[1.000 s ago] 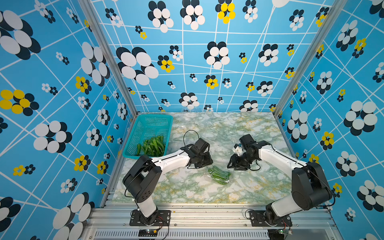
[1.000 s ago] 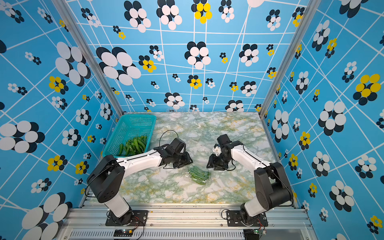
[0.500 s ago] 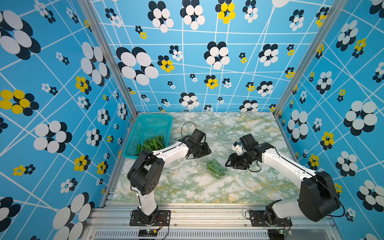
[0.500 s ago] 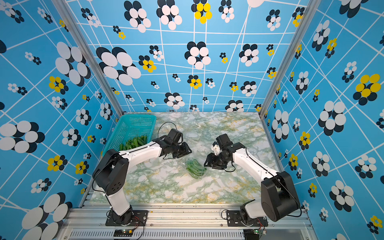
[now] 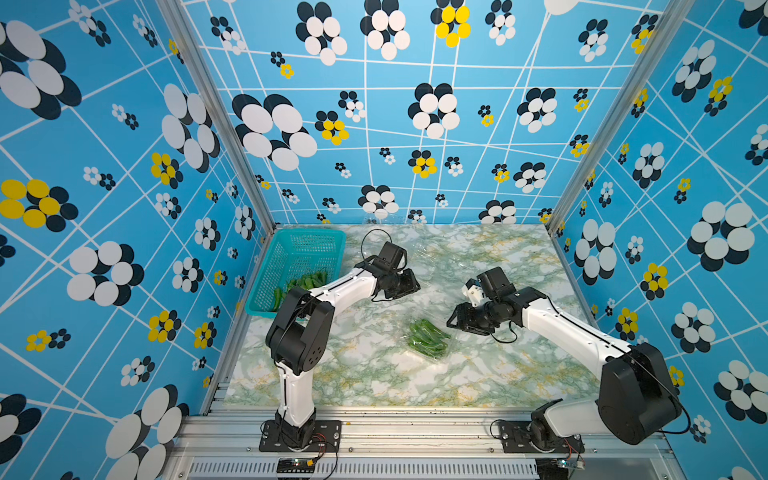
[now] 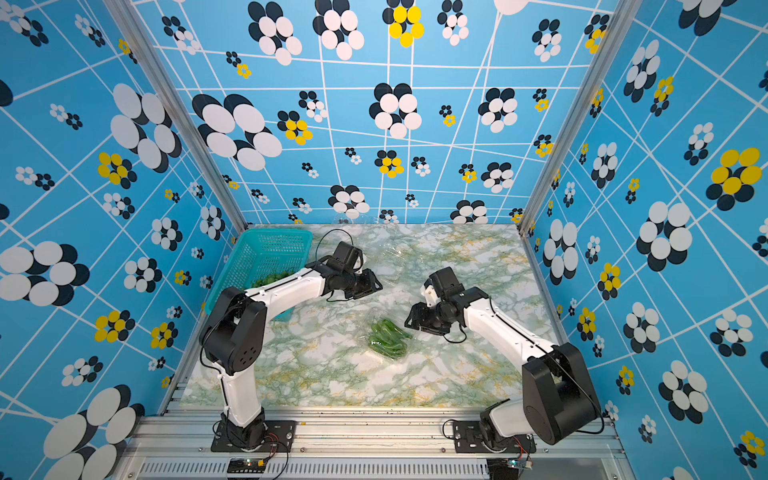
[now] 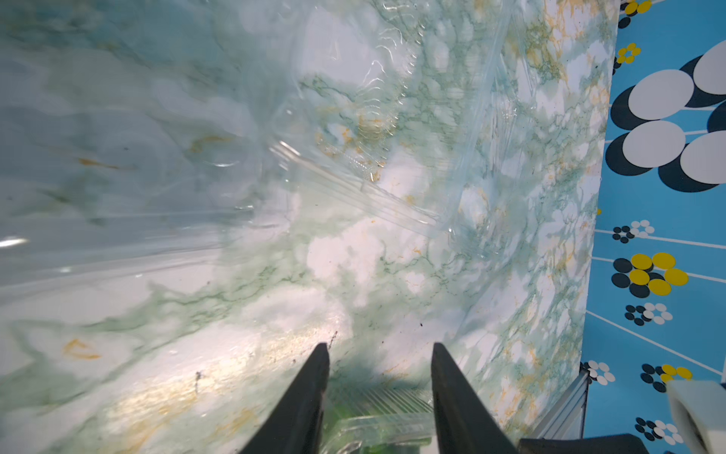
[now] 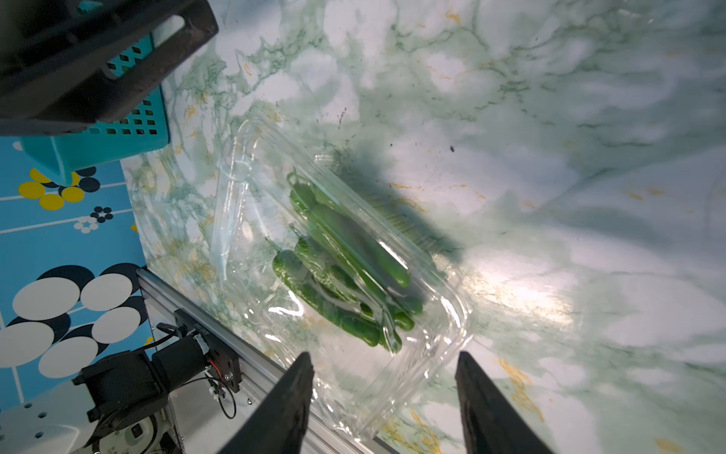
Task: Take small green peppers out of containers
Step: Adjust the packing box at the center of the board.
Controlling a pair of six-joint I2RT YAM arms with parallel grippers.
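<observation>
Several small green peppers point(image 5: 426, 338) lie in a clear clamshell container point(image 8: 432, 346) at mid-table, seen in both top views. My right gripper point(image 8: 385, 355) is open just right of it point(image 5: 455, 323). The container's near corner reaches between the fingers without touching them. My left gripper point(image 7: 378, 346) hovers open behind the container point(image 5: 413, 284), apart from it. Ribbed clear plastic with green behind it shows low between its fingers. An empty clear container point(image 7: 353, 157) lies ahead of it. More small green peppers point(image 5: 305, 281) lie in the teal basket.
The teal perforated basket point(image 5: 309, 232) stands at the back left, against the wall. Empty clear containers lie behind the left gripper point(image 5: 430, 253) and by the back wall point(image 5: 380, 218). The table's aluminium front rail point(image 8: 235, 353) runs well in front of the pepper container.
The pepper container has slid a little left and back. My right gripper followed it leftward and its jaws have widened. My left gripper has drawn away toward the back.
</observation>
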